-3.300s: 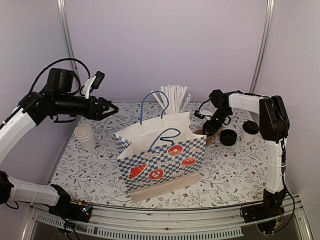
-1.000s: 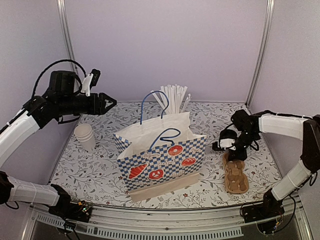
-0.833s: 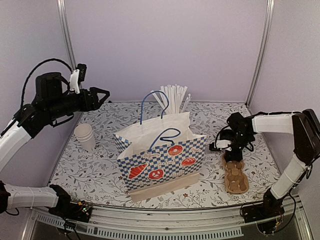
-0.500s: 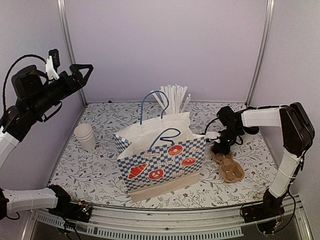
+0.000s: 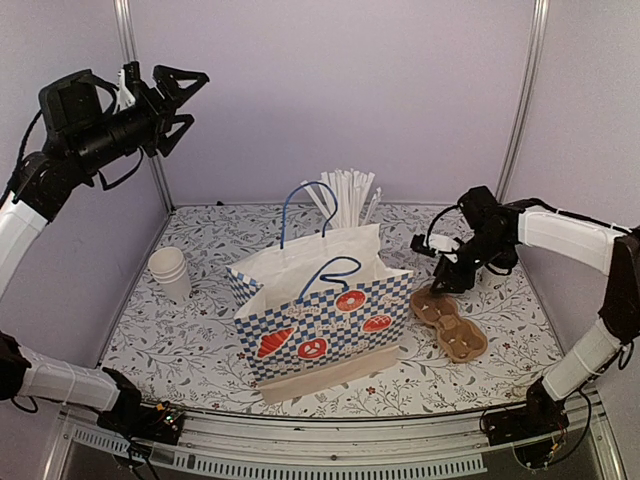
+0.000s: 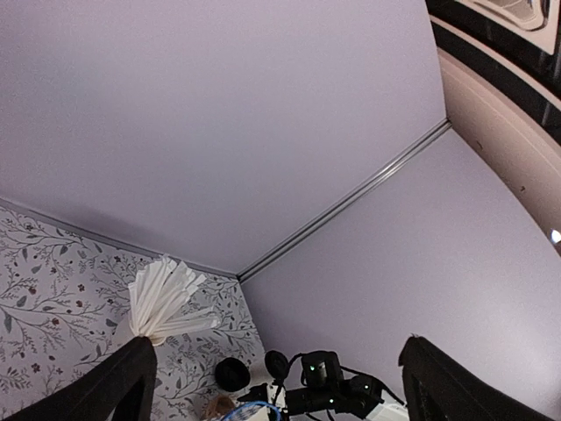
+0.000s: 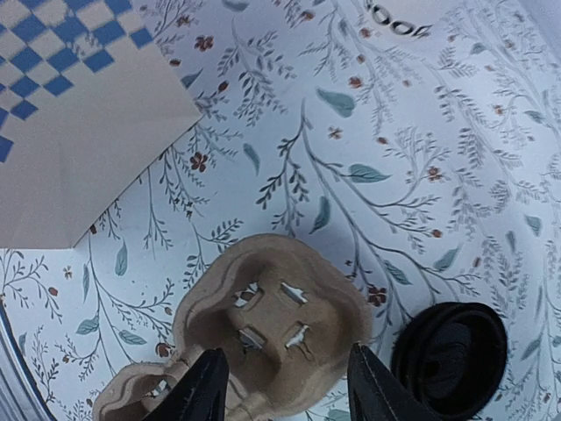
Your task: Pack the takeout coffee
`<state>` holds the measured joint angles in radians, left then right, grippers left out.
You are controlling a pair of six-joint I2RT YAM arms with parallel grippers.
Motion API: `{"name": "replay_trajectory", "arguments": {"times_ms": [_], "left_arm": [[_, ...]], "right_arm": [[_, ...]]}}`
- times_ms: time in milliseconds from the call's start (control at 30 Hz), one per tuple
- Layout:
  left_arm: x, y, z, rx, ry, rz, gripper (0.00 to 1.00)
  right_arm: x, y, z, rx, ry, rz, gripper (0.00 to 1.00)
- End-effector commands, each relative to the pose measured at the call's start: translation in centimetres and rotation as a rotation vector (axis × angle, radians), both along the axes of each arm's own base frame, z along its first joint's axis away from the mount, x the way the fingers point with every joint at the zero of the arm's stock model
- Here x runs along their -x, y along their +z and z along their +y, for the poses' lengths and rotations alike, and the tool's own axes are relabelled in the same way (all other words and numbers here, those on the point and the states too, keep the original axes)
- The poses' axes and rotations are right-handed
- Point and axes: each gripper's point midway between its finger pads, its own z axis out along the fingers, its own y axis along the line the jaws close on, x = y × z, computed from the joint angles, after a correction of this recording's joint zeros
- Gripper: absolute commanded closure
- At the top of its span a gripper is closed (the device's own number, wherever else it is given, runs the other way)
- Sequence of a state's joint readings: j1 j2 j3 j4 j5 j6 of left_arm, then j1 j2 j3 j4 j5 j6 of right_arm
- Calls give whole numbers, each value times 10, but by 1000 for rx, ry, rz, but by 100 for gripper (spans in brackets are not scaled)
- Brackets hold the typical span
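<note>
In the top view the takeout coffee is hidden behind my right arm. The left wrist view shows a small black-lidded shape (image 6: 279, 364) far off beside my right arm; it may be the coffee. My right gripper (image 5: 449, 277) (image 7: 289, 386) stands open just above one end of a brown pulp cup carrier (image 5: 448, 322) (image 7: 272, 329), fingers on either side of a well. My left gripper (image 5: 190, 98) (image 6: 279, 351) is raised high at the far left, open and holding nothing. The blue-checked paper bag (image 5: 320, 300) stands open mid-table.
A black lid (image 7: 451, 351) lies on the table right of the carrier. A white cup full of straws (image 5: 346, 198) stands behind the bag. A stack of white cups (image 5: 170, 272) stands at the left. The bag's corner (image 7: 79, 132) is close to the carrier.
My right gripper dragged the carrier towards the bag, then opened and let it go. My left arm swung up and to the left, and its jaws opened wide.
</note>
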<state>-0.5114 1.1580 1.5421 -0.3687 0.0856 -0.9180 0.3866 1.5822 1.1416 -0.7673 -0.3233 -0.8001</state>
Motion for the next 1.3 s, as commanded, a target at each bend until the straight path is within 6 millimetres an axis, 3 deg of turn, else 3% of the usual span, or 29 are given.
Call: {"name": "replay_trajectory", "arguments": {"times_ms": [0, 67, 167, 367, 567, 667, 767, 833, 1000, 1133, 1267], "left_arm": [[1, 7, -21, 88, -62, 148, 0], [2, 0, -39, 107, -124, 197, 0], [7, 8, -61, 141, -217, 186, 0], [0, 28, -54, 146, -176, 91, 0], [-3, 20, -71, 106, -218, 60, 0], [-6, -10, -84, -50, -230, -9, 0], [-1, -52, -82, -246, -250, -203, 0], [-2, -87, -61, -388, -152, -265, 0], [-20, -150, 27, -669, 255, -56, 0], [-22, -192, 50, -807, 327, 72, 0], [-13, -205, 56, -777, 327, 108, 0]], "right_arm": [[-1, 31, -21, -79, -73, -44, 49], [-6, 30, -29, -78, -106, -41, 49], [-14, 31, -32, -77, -130, -48, 49], [-22, 38, -26, -109, -150, -27, 48], [-14, 39, -30, -104, -155, -40, 43], [-12, 45, -38, -115, -187, -73, 29], [-11, 47, -47, -155, -265, -42, 2], [1, 37, -50, -166, -294, 34, 1], [34, -5, -54, -109, -272, 219, 1], [35, -31, -68, -31, -346, 243, 12], [24, -26, -76, -5, -398, 181, 18]]}}
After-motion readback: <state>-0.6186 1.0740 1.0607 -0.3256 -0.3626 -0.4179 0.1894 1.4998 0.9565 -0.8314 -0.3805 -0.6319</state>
